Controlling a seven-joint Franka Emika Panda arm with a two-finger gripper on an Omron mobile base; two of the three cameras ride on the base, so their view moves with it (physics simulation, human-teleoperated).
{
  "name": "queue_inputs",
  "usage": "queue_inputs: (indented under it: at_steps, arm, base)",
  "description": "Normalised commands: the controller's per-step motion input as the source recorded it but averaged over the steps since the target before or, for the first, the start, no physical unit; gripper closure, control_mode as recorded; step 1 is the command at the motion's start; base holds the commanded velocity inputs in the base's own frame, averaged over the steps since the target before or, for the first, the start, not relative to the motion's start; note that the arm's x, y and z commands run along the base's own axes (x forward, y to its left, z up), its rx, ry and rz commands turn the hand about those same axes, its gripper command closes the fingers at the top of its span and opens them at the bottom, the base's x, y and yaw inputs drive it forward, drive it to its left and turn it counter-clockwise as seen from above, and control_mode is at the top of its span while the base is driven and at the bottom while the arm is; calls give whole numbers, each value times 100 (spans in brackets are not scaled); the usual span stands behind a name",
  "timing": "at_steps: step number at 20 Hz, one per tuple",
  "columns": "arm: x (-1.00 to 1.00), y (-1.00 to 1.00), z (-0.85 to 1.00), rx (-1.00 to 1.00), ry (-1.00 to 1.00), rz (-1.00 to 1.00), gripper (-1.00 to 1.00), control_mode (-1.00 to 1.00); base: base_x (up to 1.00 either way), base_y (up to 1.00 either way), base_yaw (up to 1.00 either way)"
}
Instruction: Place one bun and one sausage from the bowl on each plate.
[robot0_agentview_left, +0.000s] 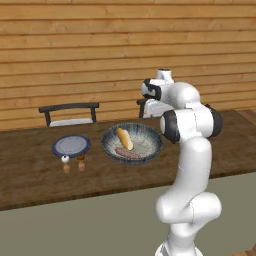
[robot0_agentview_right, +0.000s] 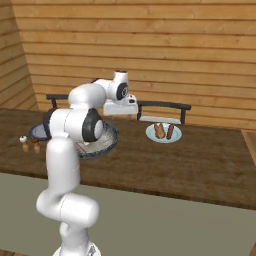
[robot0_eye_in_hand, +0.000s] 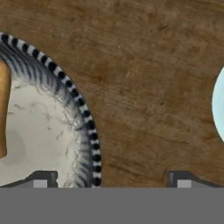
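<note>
The wide bowl (robot0_agentview_left: 106, 142) with the dark patterned rim stands mid-table and holds a bun (robot0_agentview_left: 124, 138) and a sausage (robot0_agentview_left: 128, 153). To its left lies a small blue-grey plate (robot0_agentview_left: 71, 145) with nothing on it. On the other side a pale blue plate (robot0_agentview_right: 164, 140) carries a bun (robot0_agentview_right: 159, 130) and a sausage (robot0_agentview_right: 170, 131). My gripper (robot0_eye_in_hand: 112, 178) hangs open and empty over bare table, between the bowl's rim (robot0_eye_in_hand: 83, 113) and the pale plate (robot0_eye_in_hand: 218, 105). The bowl's bun (robot0_eye_in_hand: 3, 109) peeks in at the left edge of the hand view.
Two small shakers (robot0_agentview_left: 73, 163) stand in front of the blue-grey plate. Dark chairs (robot0_agentview_left: 70, 112) (robot0_agentview_right: 162, 107) are pushed in at the table's far side, before a wooden plank wall. My arm hides part of the bowl (robot0_agentview_right: 111, 140) in the right base view.
</note>
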Motion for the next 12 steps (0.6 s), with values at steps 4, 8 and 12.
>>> queue_inputs:
  at_steps: [4, 8, 12]
  arm:
    - [-69, 32, 3, 0, 5, 1, -100, -100]
    - [-58, 21, 0, 0, 3, 13, -100, -100]
    - [-16, 65, -2, 0, 6, 10, -100, -100]
  base:
    - [0, 0, 0]
    - [0, 0, 0]
    - [0, 0, 0]
